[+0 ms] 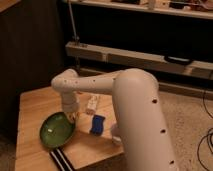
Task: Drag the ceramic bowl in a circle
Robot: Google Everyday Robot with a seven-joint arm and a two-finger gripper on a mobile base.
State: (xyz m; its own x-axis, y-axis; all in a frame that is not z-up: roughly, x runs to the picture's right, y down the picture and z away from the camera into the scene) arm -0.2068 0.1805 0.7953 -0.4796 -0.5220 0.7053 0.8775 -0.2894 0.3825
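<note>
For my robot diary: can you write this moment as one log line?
ceramic bowl: near front edge of table | hand: shut on bowl's right rim

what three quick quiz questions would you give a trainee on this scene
1. True or false: the ceramic bowl sits at the far right corner of the table.
2. The jaws of the gripper are: A) down at the bowl's rim; B) raised high above the table; C) out past the table's edge.
3. Fill in: the small object just right of the bowl in view is ____ in colour.
Key: 1 false; 2 A; 3 blue.
</note>
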